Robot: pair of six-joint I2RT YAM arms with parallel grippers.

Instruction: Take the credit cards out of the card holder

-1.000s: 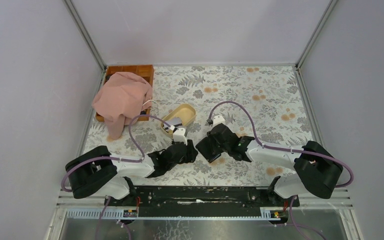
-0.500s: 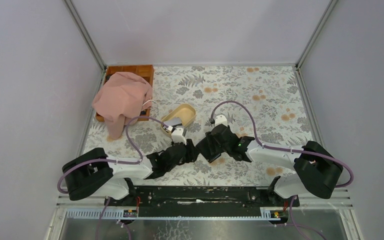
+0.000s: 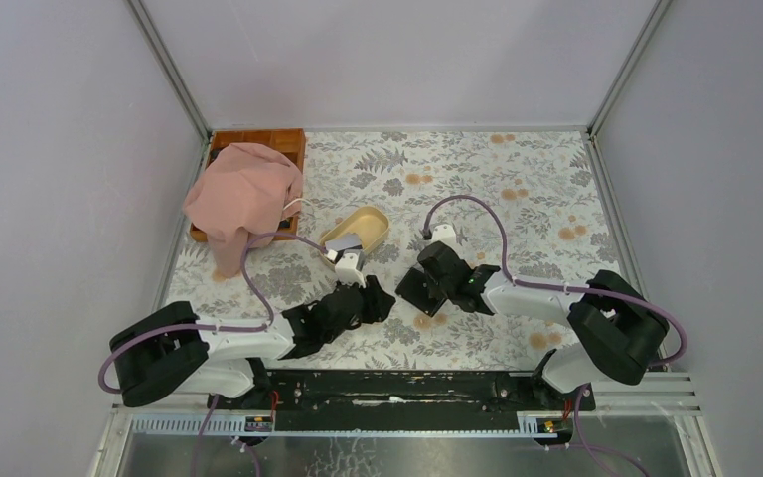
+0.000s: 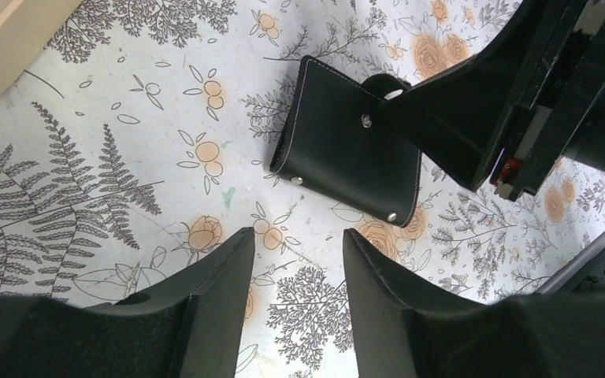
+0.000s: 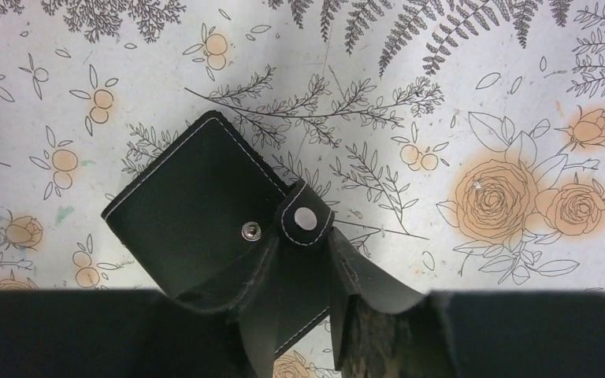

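Observation:
The card holder [image 5: 189, 205], a black folded wallet with white stitching and metal studs, lies on the flowered table. Its snap tab [image 5: 306, 216] sticks out between the fingers of my right gripper [image 5: 306, 236], which are closed in against both sides of the tab. The left wrist view shows the same card holder [image 4: 339, 142] with the right gripper [image 4: 473, 102] at its far edge. My left gripper [image 4: 298, 232] hangs open and empty a little short of the holder. No credit cards show at the holder. A small dark flat piece [image 3: 346, 241] lies in the dish; I cannot tell what it is.
A beige oval dish [image 3: 370, 221] stands just beyond the left gripper [image 3: 376, 298]. A pink cloth [image 3: 243, 197] is draped over a brown wooden tray [image 3: 258, 139] at the back left. Grey walls close in the table on three sides.
The right gripper's jaws widened and then came in round the holder's tab, and its arm shifted a little left. The left arm drew back slightly, its jaws unchanged.

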